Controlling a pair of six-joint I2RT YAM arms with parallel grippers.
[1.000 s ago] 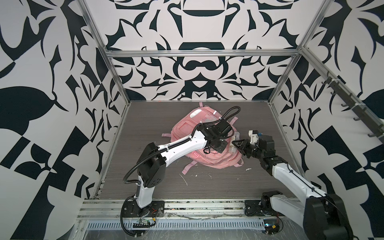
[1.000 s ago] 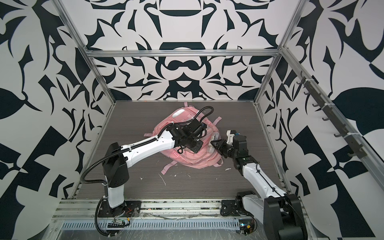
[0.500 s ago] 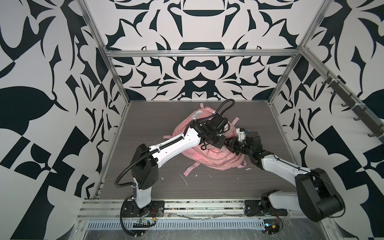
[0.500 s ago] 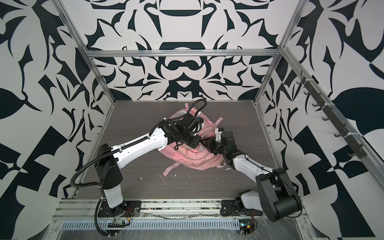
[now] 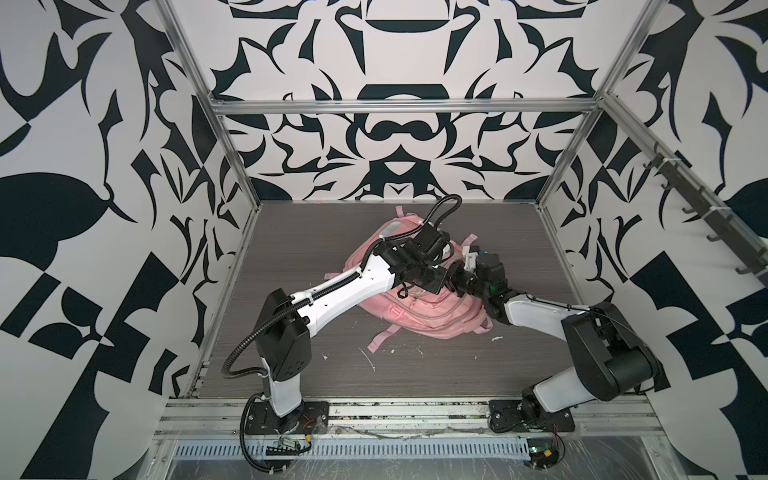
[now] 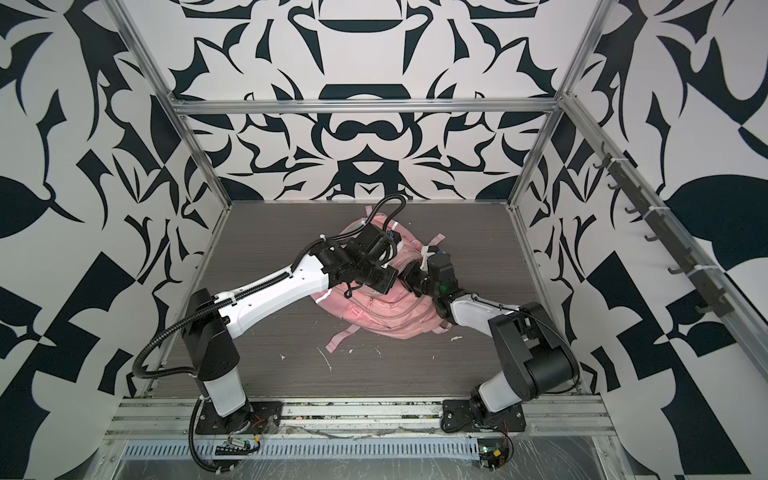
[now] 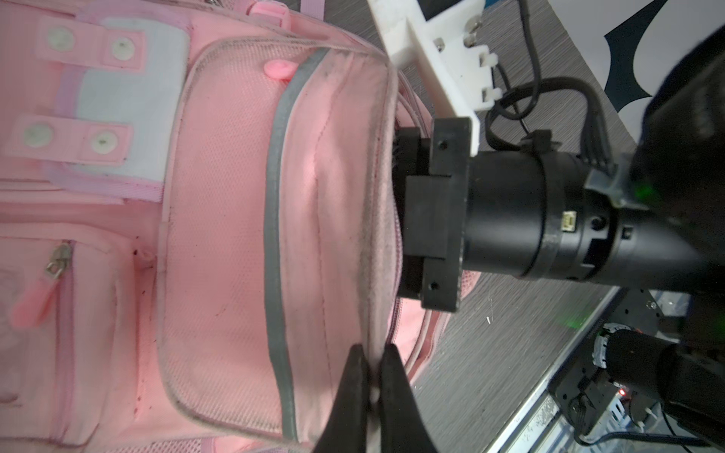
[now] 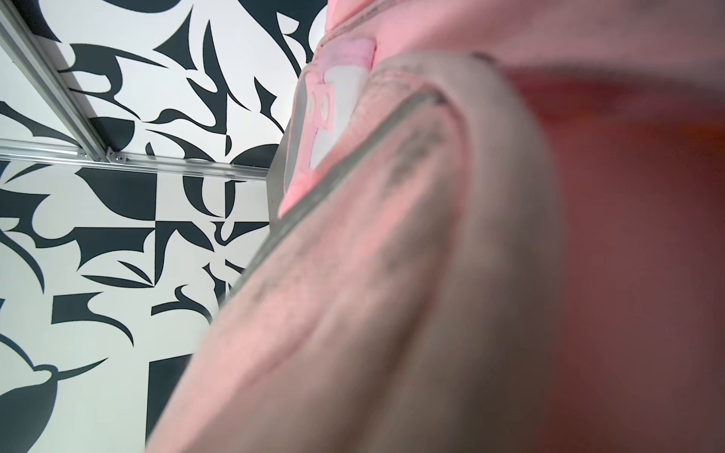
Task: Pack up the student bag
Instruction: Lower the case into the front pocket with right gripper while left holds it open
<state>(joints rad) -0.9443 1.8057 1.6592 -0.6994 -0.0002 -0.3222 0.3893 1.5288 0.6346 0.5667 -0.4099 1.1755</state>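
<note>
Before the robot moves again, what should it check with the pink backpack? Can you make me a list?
1. Jaws of the left gripper pinch the student bag at its flap edge: ok.
2. Nose of the right gripper is pushed in under that flap: ok.
3. Right jaws open or shut: cannot tell, fabric hides them.
4. Something held in the right jaws to pack: cannot tell.
5. Opening wide enough to pull back out cleanly: cannot tell.
6. Bag's bottom lies on the table: ok.
</note>
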